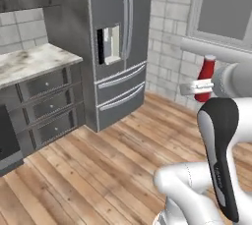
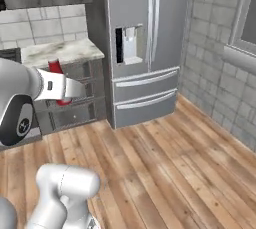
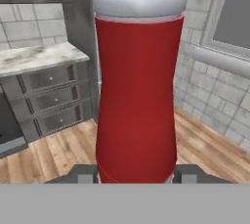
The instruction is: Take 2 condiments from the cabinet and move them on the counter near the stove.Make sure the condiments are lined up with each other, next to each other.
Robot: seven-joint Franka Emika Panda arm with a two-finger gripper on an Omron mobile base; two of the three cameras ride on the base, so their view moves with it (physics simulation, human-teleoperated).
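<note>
We carry the red bottle [image 3: 135, 91] clamped in our gripper [image 3: 135, 175] above the wood floor, away from the counter [image 1: 34, 61], and judge it light, rigid and smooth-walled, so the low grip on its waist suits it best.

A red bottle [image 3: 135, 96] with a pale top stands clamped between the gripper's [image 3: 135, 173] fingertips; marble counter [image 3: 34, 57] beyond, left.
</note>
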